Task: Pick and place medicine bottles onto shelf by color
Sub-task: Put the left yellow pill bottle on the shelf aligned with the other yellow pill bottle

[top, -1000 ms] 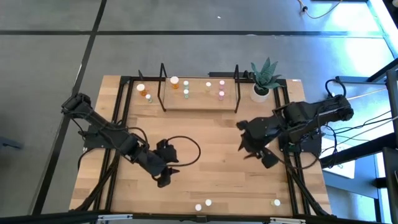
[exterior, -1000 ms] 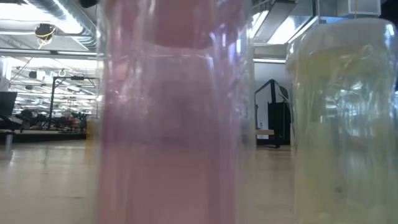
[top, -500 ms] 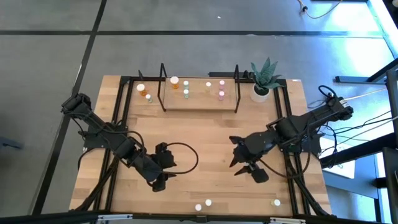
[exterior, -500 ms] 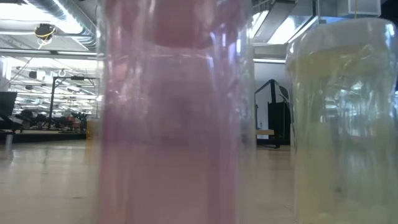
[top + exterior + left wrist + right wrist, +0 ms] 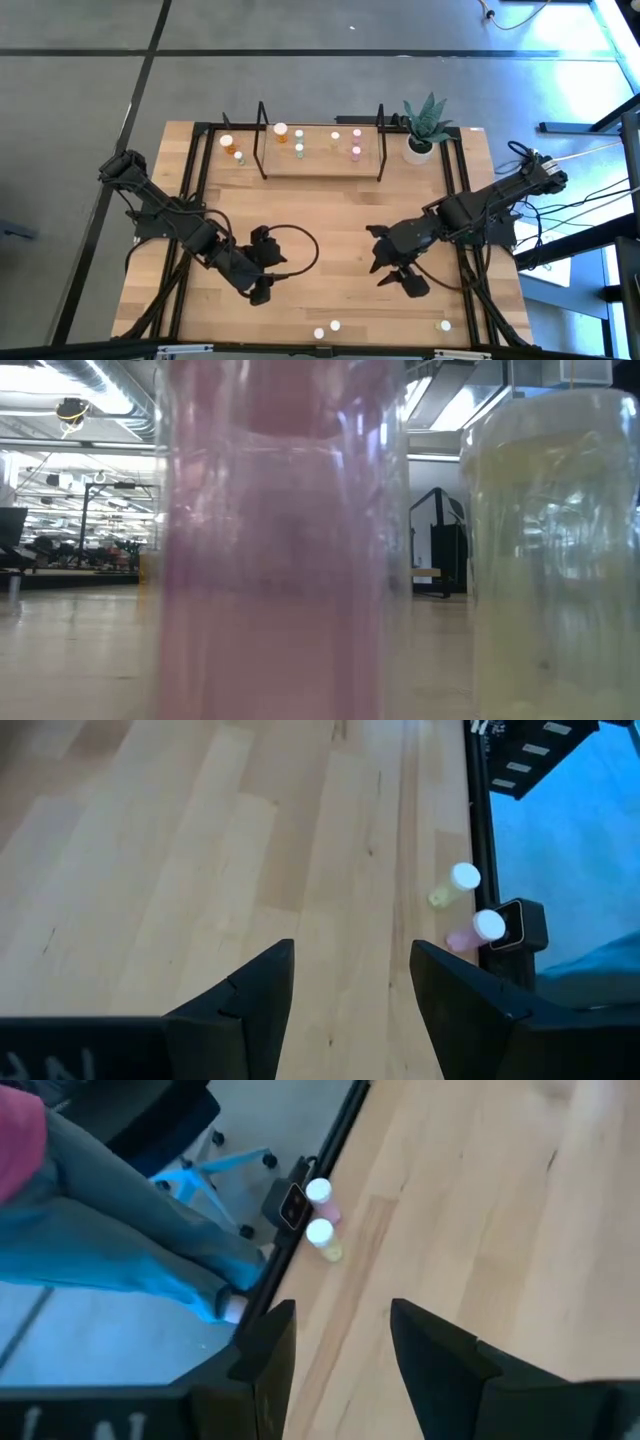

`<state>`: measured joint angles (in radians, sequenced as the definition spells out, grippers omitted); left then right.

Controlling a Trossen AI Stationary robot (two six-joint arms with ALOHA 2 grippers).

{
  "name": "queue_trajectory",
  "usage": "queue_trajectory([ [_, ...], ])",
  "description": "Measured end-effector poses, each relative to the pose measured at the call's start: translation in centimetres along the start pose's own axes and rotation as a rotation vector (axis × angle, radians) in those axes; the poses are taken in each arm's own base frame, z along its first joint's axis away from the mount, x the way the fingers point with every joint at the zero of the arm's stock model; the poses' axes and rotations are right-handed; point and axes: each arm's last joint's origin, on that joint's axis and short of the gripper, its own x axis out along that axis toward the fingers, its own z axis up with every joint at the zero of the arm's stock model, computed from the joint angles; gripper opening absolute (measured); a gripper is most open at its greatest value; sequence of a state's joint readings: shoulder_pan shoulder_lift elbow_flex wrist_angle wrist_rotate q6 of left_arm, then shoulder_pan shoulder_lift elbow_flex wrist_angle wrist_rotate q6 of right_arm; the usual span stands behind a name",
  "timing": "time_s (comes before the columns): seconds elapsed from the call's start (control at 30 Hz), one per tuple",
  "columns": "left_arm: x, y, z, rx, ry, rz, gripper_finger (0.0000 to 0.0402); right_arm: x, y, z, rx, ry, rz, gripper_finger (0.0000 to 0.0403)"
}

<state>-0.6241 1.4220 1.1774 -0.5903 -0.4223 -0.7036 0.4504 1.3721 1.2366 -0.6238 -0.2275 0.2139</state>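
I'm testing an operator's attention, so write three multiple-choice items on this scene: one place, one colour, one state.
1. The plant stands: A) by the shelf's right end B) at the near edge C) between the arms.
2. The bottle beside the pink bottle is: A) orange B) yellowish C) blue.
3. The left gripper is: A) shut on a bottle B) shut on the plant C) open, empty.
Answers: 1 A, the high view shows it; 2 B, the yellowish bottle lies alongside; 3 C, its wrist view shows a bare gap.
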Motion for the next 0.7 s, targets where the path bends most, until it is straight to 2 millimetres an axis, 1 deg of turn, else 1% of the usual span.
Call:
queue_trajectory([
  [0.1,0.0,0.0,0.0,0.012,0.0,0.0,0.0194,0.7,0.1,-0.1,-0.072,0.016,-0.007,0.0169],
  [0.33,0.0,0.0,0.0,0.005,0.0,0.0,0.0194,4.0,0.3,-0.2,-0.191,0.057,-0.003,0.0204],
  [0.47,0.0,0.0,0.0,0.049,0.0,0.0,0.0194,5.9,0.6,0.3,-0.302,0.002,0.017,0.0221],
  [0.63,0.0,0.0,0.0,0.093,0.005,0.004,0.0194,8.8,0.5,0.9,-0.446,-0.076,0.027,0.0225],
  [0.7,0.0,0.0,0.0,0.112,0.005,0.003,0.0194,10.3,0.2,0.7,-0.465,-0.064,0.026,0.0225],
])
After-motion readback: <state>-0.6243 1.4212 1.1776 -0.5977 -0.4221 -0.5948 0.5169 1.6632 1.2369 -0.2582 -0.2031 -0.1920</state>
